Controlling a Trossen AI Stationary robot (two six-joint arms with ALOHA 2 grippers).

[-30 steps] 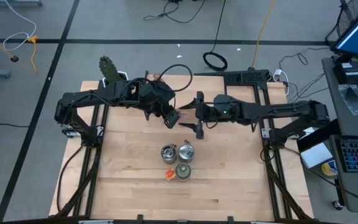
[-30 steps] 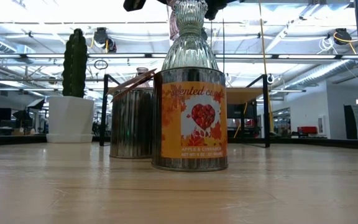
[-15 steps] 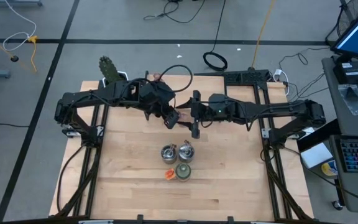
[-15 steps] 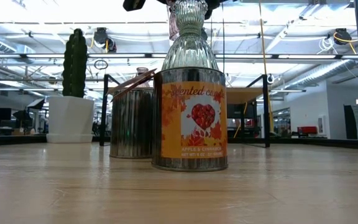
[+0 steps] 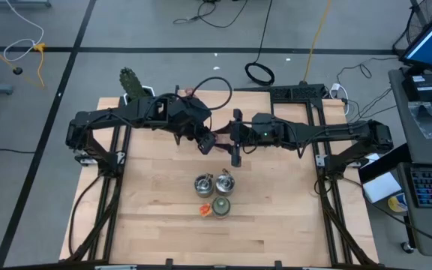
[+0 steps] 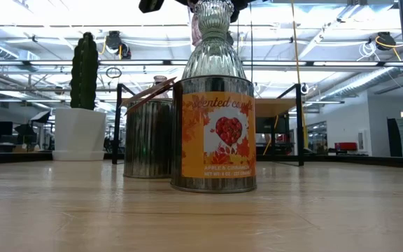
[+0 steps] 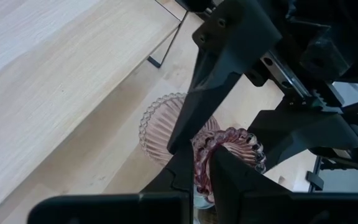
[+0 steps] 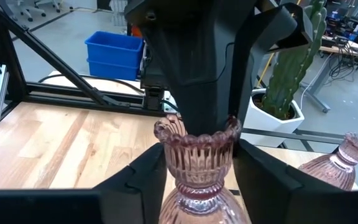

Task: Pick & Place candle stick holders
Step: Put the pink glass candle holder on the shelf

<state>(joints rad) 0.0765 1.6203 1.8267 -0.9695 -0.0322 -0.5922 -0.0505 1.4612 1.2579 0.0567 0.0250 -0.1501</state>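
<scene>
Since the earlier frame, the right pincer [image 5: 229, 139] is closing in toward the left pincer [image 5: 209, 142], its fingers [image 8: 263, 168] now flanking the neck of the pink glass holder [image 8: 197, 162] on both sides; whether they are touching the glass cannot be told. The left pincer is clamping shut on the scalloped rim of this holder, which is hanging above the desk [image 5: 276, 217] behind the middle, its long axis upright with the rim on top. A second pink holder [image 7: 166, 127] is standing on the desk nearby. Silvery tins [image 5: 203, 184], an olive one [image 5: 221, 208] and an orange one [image 5: 205, 211] are clustering nearer the front. A cactus pot [image 5: 131, 82] is occupying the far left corner.
</scene>
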